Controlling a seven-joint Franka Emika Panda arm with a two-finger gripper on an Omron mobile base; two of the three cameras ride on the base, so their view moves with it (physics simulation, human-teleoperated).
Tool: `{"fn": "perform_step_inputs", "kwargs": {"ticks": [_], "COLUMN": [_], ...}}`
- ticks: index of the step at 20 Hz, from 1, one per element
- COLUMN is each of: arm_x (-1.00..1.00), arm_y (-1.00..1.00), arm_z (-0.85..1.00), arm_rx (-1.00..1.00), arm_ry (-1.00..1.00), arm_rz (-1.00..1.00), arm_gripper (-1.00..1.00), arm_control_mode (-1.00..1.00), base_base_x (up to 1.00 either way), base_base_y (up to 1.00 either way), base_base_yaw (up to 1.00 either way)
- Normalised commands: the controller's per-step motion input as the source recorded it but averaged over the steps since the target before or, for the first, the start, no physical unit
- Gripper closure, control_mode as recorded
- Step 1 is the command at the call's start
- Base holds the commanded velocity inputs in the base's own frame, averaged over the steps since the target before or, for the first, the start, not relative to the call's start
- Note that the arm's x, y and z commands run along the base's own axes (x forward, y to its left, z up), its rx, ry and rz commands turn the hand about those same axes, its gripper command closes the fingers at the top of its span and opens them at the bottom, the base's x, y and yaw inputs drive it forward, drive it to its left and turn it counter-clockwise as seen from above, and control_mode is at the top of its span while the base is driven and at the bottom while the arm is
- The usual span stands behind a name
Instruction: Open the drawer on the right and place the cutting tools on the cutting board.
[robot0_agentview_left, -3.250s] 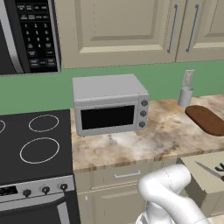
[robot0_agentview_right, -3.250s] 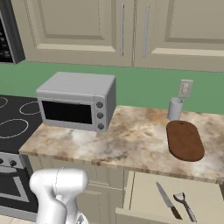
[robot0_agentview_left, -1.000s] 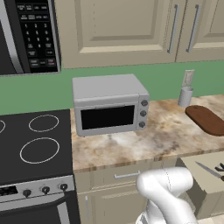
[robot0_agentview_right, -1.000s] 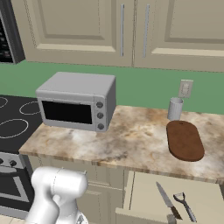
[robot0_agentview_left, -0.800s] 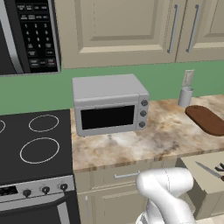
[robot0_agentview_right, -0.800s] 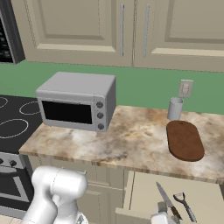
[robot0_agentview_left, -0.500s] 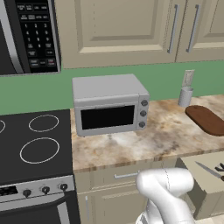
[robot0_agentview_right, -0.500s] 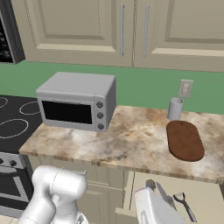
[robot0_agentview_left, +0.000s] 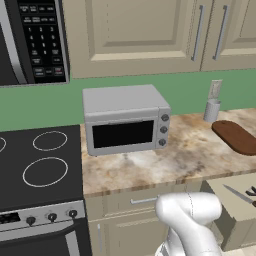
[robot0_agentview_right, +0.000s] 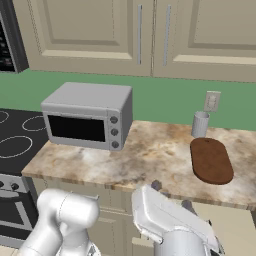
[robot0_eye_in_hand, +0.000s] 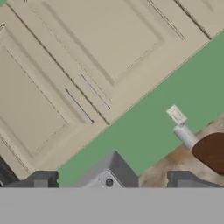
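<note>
**Drawer stands open, arm raised in front of it**

The beige upper cabinets (robot0_agentview_right: 150, 35) run across the wall above a green backsplash. Below them the marbled countertop (robot0_agentview_left: 170, 160) carries a silver toaster oven (robot0_agentview_left: 125, 119) near the black stovetop (robot0_agentview_left: 40, 165). Further right the dark reddish cutting board (robot0_agentview_right: 211, 160) lies flat, with a small grey cup (robot0_agentview_right: 200, 124) just behind it by the wall outlet (robot0_agentview_right: 212, 101). Under the counter's right end the drawer (robot0_agentview_left: 235, 200) is pulled out; a silver-bladed knife (robot0_agentview_left: 237, 194) lies inside, a dark-handled piece (robot0_agentview_left: 251, 192) beside it. The gripper (robot0_eye_in_hand: 113, 180) is spread wide, holding nothing, pointed toward the wall cabinets.
</note>
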Motion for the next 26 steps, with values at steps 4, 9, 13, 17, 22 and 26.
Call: {"fn": "perform_step_inputs", "kwargs": {"ticks": [4, 9, 13, 17, 22, 26], "arm_x": [0.39, 0.41, 0.56, 0.72, 0.65, 0.41], "arm_y": [0.14, 0.10, 0.11, 0.03, 0.00, 0.08], "arm_z": [0.00, 0.02, 0.14, 0.08, 0.00, 0.00], "arm_rx": [-0.31, -0.30, -0.27, -0.27, -0.23, -0.15], "arm_ry": [0.06, 0.15, 0.27, 0.32, 0.39, 0.49], "arm_rz": [-0.14, -0.16, -0.17, -0.17, -0.15, -0.16], "arm_gripper": [-1.00, -1.00, -1.00, -1.00, -1.00, -1.00], "arm_control_mode": [-1.00, -1.00, -1.00, -1.00, -1.00, -1.00], "base_base_x": [0.00, 0.00, 0.00, 0.00, 0.00, 0.00], "base_base_y": [0.00, 0.00, 0.00, 0.00, 0.00, 0.00], "base_base_yaw": [0.00, 0.00, 0.00, 0.00, 0.00, 0.00]}}
